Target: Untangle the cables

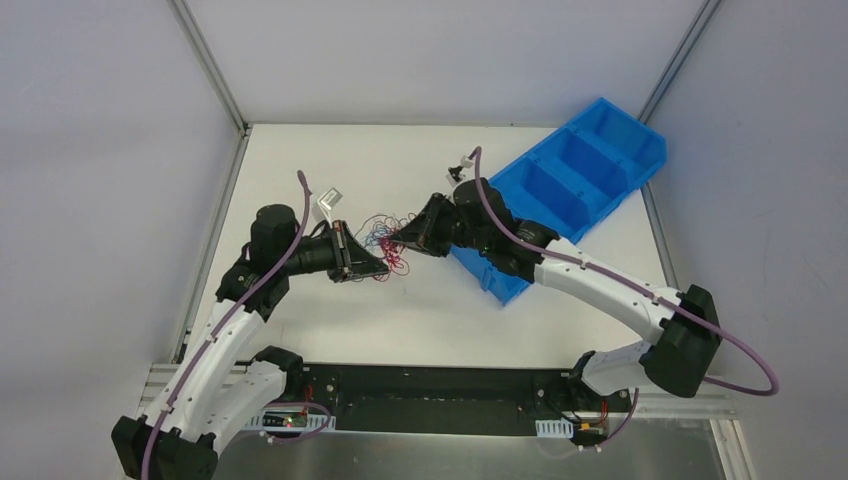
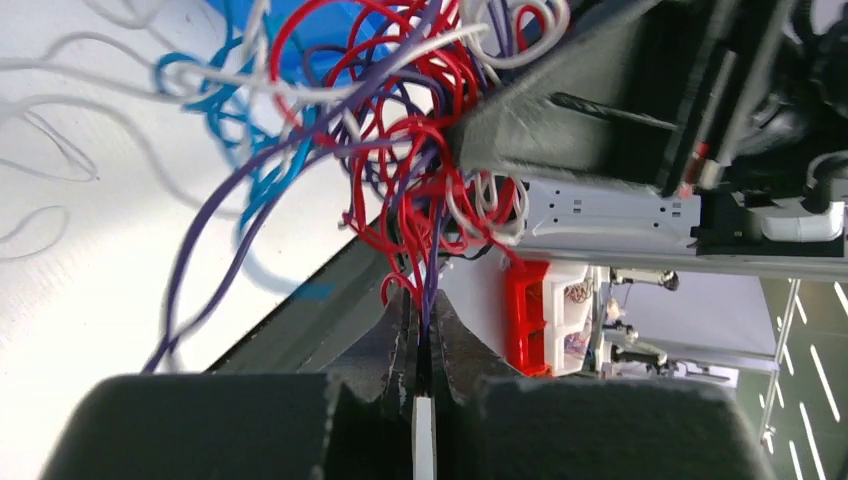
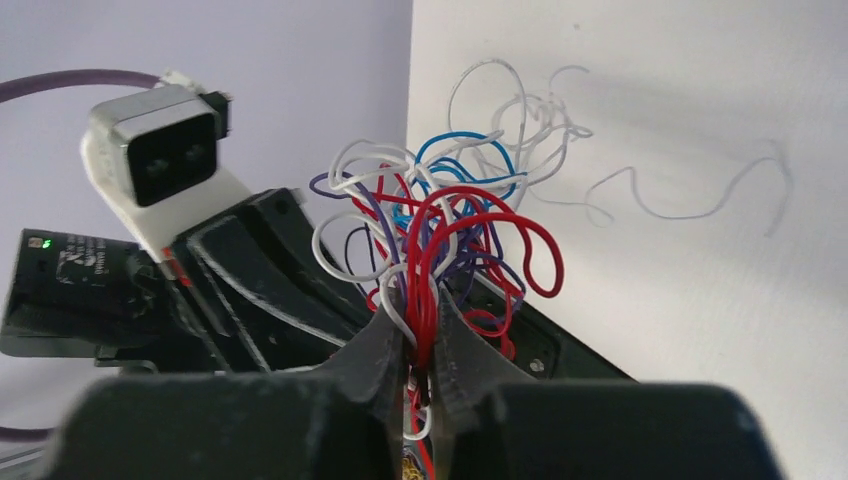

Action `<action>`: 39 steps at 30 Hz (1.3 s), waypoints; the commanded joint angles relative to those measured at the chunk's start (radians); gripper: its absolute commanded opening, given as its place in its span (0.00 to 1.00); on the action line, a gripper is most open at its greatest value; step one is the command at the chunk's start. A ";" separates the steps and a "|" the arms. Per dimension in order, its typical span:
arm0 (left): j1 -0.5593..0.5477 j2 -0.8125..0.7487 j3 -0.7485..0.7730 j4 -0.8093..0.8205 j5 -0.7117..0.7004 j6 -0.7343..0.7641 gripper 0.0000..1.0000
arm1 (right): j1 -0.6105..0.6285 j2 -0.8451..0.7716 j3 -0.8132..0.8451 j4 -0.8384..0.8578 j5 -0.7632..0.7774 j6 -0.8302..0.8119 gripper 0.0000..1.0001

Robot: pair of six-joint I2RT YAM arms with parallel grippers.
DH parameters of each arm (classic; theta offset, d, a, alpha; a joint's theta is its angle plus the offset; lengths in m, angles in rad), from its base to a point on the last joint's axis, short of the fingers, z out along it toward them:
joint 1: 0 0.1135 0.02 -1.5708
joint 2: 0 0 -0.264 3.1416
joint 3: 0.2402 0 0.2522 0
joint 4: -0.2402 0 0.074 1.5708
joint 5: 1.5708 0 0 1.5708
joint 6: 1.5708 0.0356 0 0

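Observation:
The cables (image 1: 383,243) are a small knot of thin red, blue, purple and white wires hanging between my two grippers above the middle of the white table. My left gripper (image 1: 381,268) comes in from the left. In the left wrist view it (image 2: 424,298) is shut on purple and red strands of the cables (image 2: 400,130). My right gripper (image 1: 399,238) comes in from the right. In the right wrist view it (image 3: 418,322) is shut on a bunch of red and white strands of the cables (image 3: 455,225). The two grippers nearly touch. Thin white loops (image 3: 690,195) trail onto the table.
A blue bin (image 1: 630,118) with several compartments lies diagonally at the back right, its near end under my right arm. The white table (image 1: 330,320) is bordered by metal frame rails at the left, right and back. Grey walls enclose the space.

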State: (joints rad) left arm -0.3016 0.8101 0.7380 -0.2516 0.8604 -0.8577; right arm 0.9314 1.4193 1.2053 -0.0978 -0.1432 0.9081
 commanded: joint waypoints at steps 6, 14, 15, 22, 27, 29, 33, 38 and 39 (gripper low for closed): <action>0.159 -0.160 0.097 -0.203 -0.186 -0.010 0.00 | -0.159 -0.270 -0.102 -0.195 0.044 -0.081 0.00; 0.252 -0.121 0.322 -0.414 -0.458 -0.048 0.00 | -0.208 -0.327 -0.090 -0.291 0.019 -0.143 0.00; 0.267 -0.113 0.351 -0.433 -0.489 -0.060 0.00 | -0.212 -0.332 -0.089 -0.301 0.019 -0.145 0.00; 0.379 -0.035 0.471 -0.482 -0.601 -0.190 0.00 | -0.221 -0.336 -0.050 -0.394 0.001 -0.174 0.00; 0.493 0.090 0.637 -0.514 -0.665 -0.229 0.00 | -0.221 -0.252 0.047 -0.442 -0.081 -0.213 0.00; 0.547 0.176 0.738 -0.527 -0.665 -0.239 0.00 | -0.221 -0.224 0.080 -0.461 -0.122 -0.235 0.00; 0.640 0.375 0.876 -0.508 -0.556 -0.319 0.00 | -0.221 -0.204 0.091 -0.490 -0.195 -0.287 0.00; 0.660 0.619 1.036 -0.441 -0.442 -0.287 0.00 | -0.220 -0.174 0.099 -0.493 -0.279 -0.323 0.00; 0.661 0.675 1.065 -0.440 -0.407 -0.271 0.00 | -0.221 -0.158 0.111 -0.495 -0.293 -0.336 0.00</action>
State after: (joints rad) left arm 0.3458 1.3300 1.6848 -0.7647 0.3756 -1.1355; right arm 0.7147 1.2308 1.2663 -0.5346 -0.3412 0.6510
